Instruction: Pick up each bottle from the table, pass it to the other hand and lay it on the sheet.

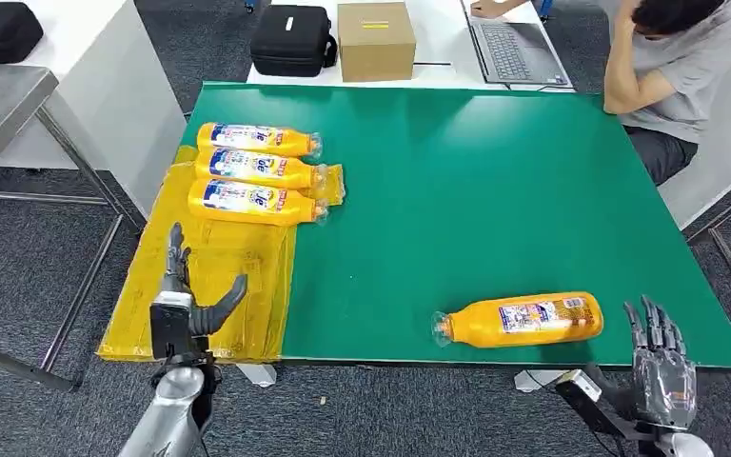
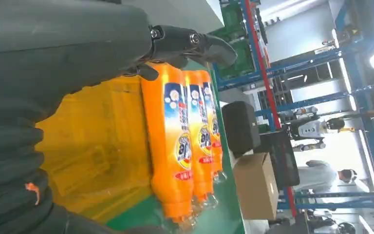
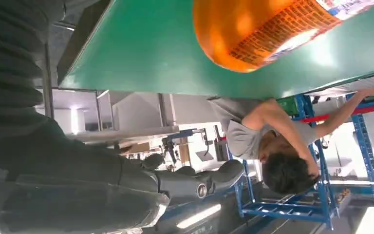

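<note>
Three orange bottles lie side by side on the yellow sheet [image 1: 209, 276] at the table's left: the far one [image 1: 257, 139], the middle one [image 1: 259, 168] and the near one [image 1: 255, 202]; the left wrist view shows them as a row [image 2: 175, 141]. A fourth orange bottle [image 1: 522, 319] lies on its side on the green table [image 1: 476, 181] near the front right edge, its base close in the right wrist view [image 3: 268, 29]. My left hand [image 1: 183, 305] hovers open over the sheet's near end. My right hand [image 1: 661, 367] is open, fingers up, just off the table's front edge right of that bottle.
A person [image 1: 671, 67] sits at the far right corner by a laptop [image 1: 509, 43]. A cardboard box [image 1: 375, 40] and a black case [image 1: 292, 40] stand on the white table behind. A metal table [image 1: 0, 105] is at the left.
</note>
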Action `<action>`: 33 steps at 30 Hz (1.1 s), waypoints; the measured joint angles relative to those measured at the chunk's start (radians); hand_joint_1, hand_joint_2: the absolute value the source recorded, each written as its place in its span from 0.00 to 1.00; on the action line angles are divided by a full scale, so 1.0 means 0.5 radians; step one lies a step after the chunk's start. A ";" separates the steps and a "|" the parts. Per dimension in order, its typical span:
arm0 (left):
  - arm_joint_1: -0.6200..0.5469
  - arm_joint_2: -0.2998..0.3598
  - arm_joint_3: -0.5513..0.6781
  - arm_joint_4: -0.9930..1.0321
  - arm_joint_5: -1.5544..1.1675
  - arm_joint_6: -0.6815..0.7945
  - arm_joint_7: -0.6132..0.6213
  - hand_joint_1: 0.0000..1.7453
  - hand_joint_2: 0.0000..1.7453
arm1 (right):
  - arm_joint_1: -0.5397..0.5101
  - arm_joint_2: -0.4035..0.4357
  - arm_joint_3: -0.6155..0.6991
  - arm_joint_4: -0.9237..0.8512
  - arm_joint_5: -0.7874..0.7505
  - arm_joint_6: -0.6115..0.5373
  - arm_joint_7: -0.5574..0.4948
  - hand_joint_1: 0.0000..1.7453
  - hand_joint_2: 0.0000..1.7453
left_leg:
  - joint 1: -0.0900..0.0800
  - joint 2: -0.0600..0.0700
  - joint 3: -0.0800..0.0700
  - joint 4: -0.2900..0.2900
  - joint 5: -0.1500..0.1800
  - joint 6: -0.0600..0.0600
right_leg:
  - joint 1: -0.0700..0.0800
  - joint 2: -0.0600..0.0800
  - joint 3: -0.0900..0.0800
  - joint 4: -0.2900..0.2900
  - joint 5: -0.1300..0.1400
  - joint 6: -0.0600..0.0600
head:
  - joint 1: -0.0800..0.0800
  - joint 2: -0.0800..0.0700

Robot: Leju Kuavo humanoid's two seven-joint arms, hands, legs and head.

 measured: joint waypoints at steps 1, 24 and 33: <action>-0.006 -0.001 -0.011 0.005 0.000 0.018 0.000 0.00 1.00 | -0.016 0.000 0.008 0.041 -0.002 -0.019 -0.007 0.00 1.00 | 0.000 0.000 0.000 0.000 0.000 0.000 | 0.000 0.000 0.000 0.000 0.000 0.000 | 0.000 0.000; -0.099 -0.005 -0.155 0.110 0.022 0.065 0.000 0.00 1.00 | -0.135 -0.024 0.147 0.348 0.026 -0.145 -0.111 0.00 1.00 | 0.000 -0.001 -0.001 0.000 0.000 0.000 | 0.000 0.000 0.000 0.000 0.000 0.000 | 0.000 0.000; -0.123 -0.008 -0.200 0.136 0.034 0.091 0.000 0.00 1.00 | -0.143 -0.008 0.147 0.348 0.060 -0.146 -0.130 0.00 1.00 | 0.000 0.000 -0.001 0.000 0.000 0.000 | 0.000 0.000 0.000 0.000 0.000 0.000 | 0.000 0.000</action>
